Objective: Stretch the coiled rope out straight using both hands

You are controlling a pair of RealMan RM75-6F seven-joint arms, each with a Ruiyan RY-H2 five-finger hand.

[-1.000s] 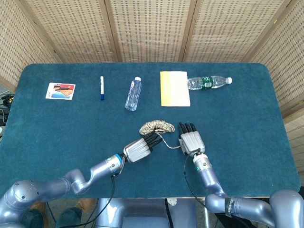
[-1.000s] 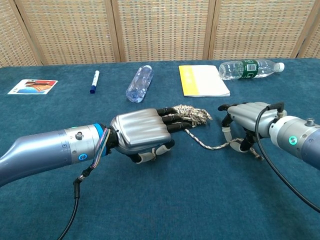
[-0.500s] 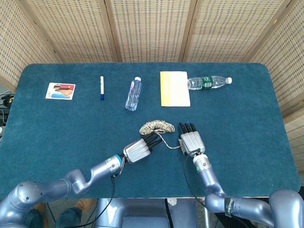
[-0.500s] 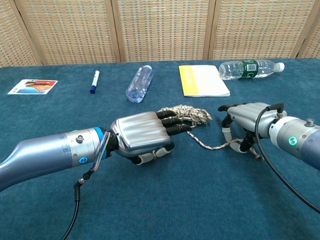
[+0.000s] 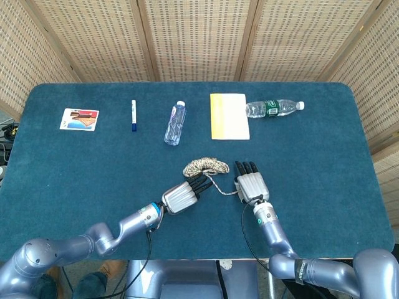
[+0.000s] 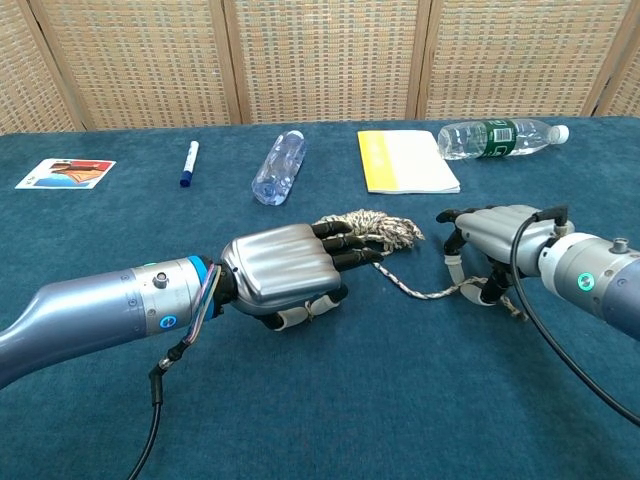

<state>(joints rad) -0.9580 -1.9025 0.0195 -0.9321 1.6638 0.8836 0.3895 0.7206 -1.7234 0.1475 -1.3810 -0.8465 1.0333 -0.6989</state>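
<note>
We cannot see under our left hand point(image 6: 283, 272), so whether its fingertips point(image 6: 345, 243) pinch anything is unclear; they lie extended against the near edge of the coiled beige-and-brown braided rope point(image 6: 375, 226). Our right hand point(image 6: 492, 232) lies nearly level with its upper fingers stretched forward, and the rope's loose tail runs beneath it; we think its lower fingers hold that tail, though the contact is partly hidden. The coil sits mid-worktop point(image 5: 312, 162), between both hands. Beyond lie a clear plastic bottle point(image 5: 175, 123) and a yellow notepad point(image 5: 229, 116).
</note>
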